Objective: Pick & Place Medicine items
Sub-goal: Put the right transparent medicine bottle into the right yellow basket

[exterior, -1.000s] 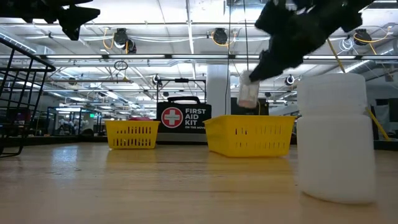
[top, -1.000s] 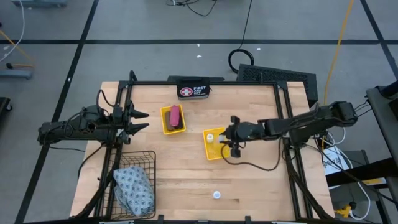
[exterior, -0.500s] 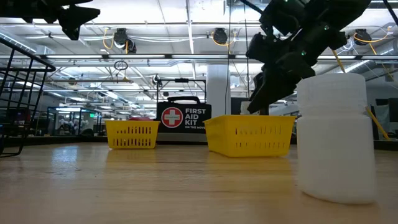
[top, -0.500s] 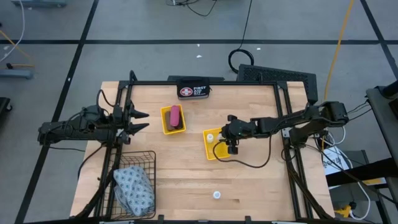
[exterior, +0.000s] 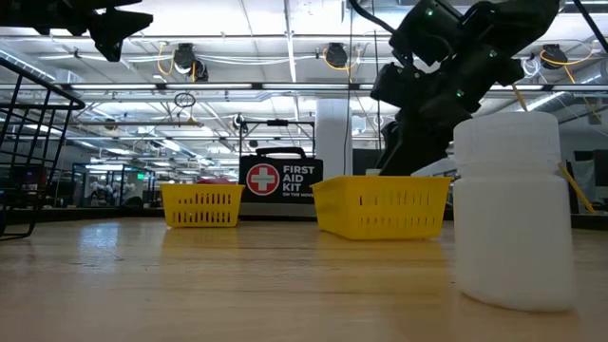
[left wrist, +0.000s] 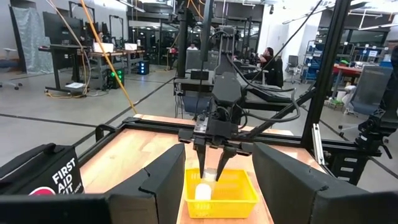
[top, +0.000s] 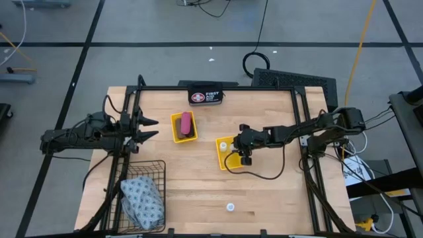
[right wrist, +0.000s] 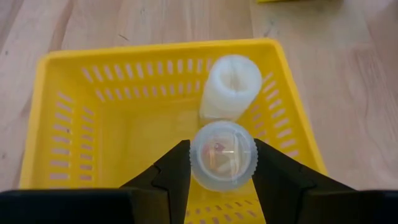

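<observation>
White container (right wrist: 223, 155) sat clamped between the right gripper's (right wrist: 219, 175) fingers, low inside the yellow tray (right wrist: 68, 62), just beside a second white container (right wrist: 231, 87) already standing there. You'd have done best lowering until the base met the tray floor, then opening slowly so it didn't tip into its neighbour. Third white container (top: 230, 207) stood well apart from the tray. Left gripper (top: 147, 128) waited, fingers spread, empty.
</observation>
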You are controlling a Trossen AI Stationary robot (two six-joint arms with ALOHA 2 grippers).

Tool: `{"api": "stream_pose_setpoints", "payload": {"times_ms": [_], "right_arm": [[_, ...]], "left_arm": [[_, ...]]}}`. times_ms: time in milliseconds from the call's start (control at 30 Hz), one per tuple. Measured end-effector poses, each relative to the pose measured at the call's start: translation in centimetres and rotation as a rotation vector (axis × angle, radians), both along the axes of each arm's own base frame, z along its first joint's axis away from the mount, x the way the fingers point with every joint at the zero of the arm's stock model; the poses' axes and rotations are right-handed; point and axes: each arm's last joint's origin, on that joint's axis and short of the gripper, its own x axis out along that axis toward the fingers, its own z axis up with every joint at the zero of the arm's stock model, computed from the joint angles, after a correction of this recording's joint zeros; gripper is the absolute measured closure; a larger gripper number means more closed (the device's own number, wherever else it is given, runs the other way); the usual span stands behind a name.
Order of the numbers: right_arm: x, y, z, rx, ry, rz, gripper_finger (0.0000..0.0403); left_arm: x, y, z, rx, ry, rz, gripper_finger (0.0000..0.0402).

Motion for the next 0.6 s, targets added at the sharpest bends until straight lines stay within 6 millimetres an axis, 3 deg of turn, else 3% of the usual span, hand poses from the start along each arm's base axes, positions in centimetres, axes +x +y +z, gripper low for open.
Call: {"api": "stream_pose_setpoints", "payload": {"times_ms": [600], "right_arm": [[0.22, -0.05, -0.85, -0.009, 0.031, 0.006, 0.0262]], "left_arm": [[-0.01, 0.00, 0.00, 0.000, 0.000, 0.000, 0.0203]]}}
